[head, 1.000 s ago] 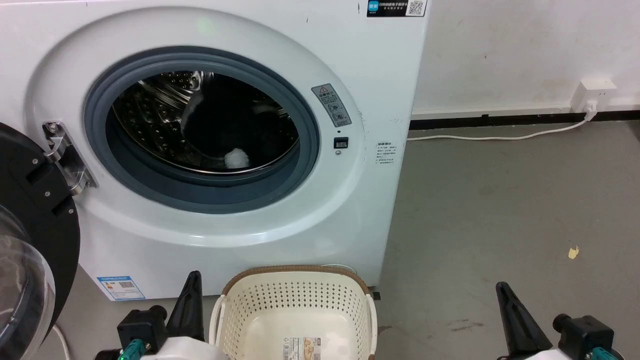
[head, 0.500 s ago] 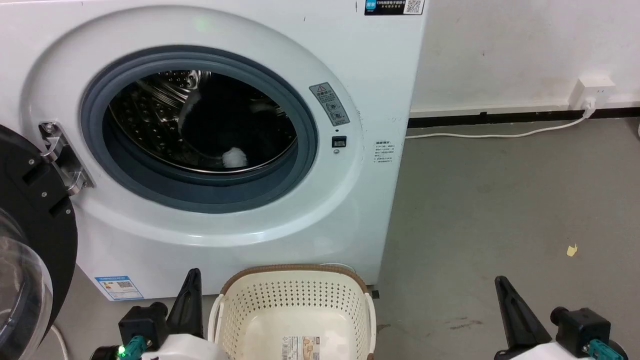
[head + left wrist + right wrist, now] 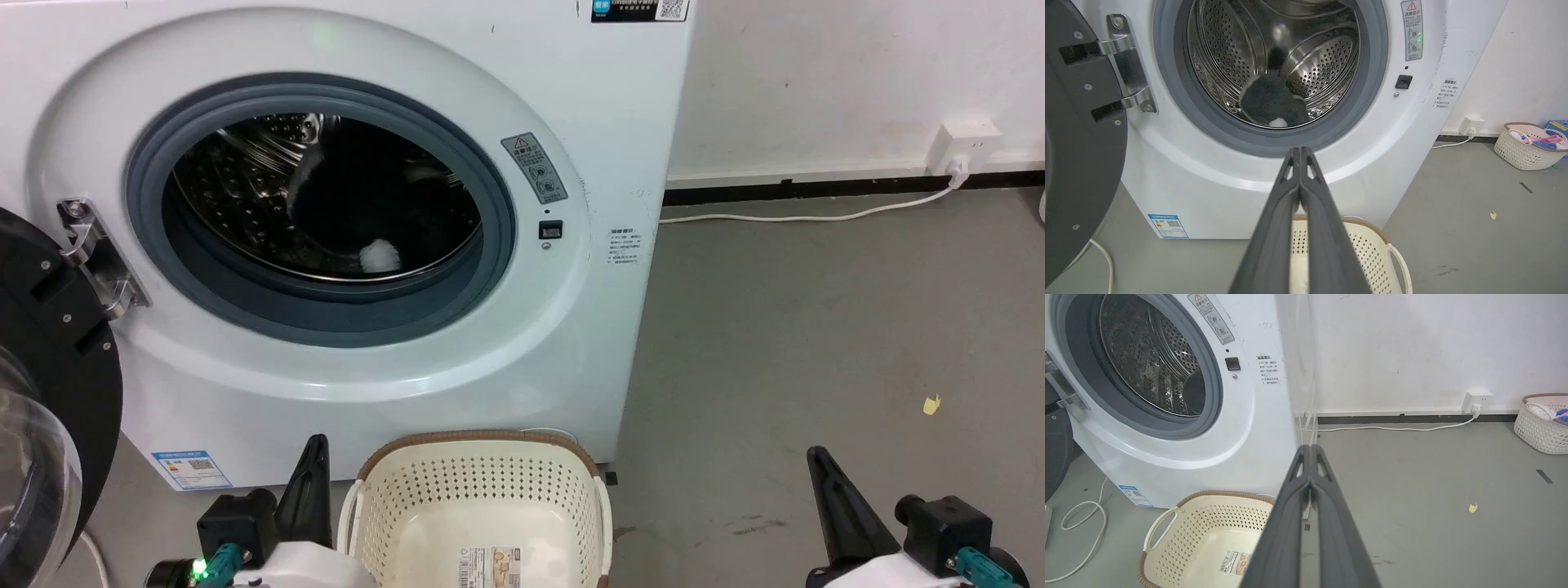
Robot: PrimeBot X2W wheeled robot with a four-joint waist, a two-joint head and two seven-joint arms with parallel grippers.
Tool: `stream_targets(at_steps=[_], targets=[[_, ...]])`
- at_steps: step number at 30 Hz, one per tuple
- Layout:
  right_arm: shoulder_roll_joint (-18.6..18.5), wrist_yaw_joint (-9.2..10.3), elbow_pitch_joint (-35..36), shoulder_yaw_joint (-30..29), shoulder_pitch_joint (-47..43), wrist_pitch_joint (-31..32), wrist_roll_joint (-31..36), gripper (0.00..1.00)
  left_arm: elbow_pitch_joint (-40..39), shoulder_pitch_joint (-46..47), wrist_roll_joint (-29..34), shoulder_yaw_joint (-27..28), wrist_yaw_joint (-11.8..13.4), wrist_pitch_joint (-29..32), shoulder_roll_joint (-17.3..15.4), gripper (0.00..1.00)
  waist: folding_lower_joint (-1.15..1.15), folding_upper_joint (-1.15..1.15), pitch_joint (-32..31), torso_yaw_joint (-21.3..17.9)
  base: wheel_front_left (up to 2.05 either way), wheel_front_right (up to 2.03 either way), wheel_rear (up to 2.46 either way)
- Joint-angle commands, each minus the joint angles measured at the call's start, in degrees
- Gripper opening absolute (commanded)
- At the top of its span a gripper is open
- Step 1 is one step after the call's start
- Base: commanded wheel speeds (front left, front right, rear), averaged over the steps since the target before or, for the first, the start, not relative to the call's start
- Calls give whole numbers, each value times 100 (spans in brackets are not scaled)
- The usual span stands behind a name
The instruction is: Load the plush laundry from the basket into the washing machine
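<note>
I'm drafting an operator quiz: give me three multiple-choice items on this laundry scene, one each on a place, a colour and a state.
1. The dark fluffy plush laundry with white patches lies: A inside the shiny perforated steel drum of the white front-loading washing machine; B on top of it; C against its front.
2. The rim of the cream perforated plastic basket is: A blue; B brown; C black.
3. The left gripper and right gripper are: A both open; B one open; C both shut.
1 A, fur sits in the drum; 2 B, a brown woven-look band; 3 C, no gap at either tip.
</note>
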State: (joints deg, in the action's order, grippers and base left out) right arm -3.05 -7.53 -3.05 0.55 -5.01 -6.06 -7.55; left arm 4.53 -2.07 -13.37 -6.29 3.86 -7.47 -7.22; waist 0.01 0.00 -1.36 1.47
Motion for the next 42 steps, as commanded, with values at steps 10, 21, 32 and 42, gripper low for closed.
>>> stream_targets(at_steps=[10, 21, 32, 42], targets=[[8, 2, 72, -12, 146, 104, 129, 0, -88, 90, 222, 109, -70, 124, 75, 0, 0, 0, 18, -19, 0, 0, 0], [9, 2, 110, -19, 205, 187, 232, 0, -148, 109, 405, 194, -122, 226, 134, 0, 0, 0, 37, -40, 0, 0, 0], [11, 3, 148, -26, 263, 269, 335, 0, -208, 129, 588, 280, -174, 328, 193, 0, 0, 0, 57, -61, 0, 0, 0], [12, 3, 183, -33, 315, 343, 428, 0, -262, 146, 754, 357, -221, 421, 246, 0, 0, 0, 74, -80, 0, 0, 0]])
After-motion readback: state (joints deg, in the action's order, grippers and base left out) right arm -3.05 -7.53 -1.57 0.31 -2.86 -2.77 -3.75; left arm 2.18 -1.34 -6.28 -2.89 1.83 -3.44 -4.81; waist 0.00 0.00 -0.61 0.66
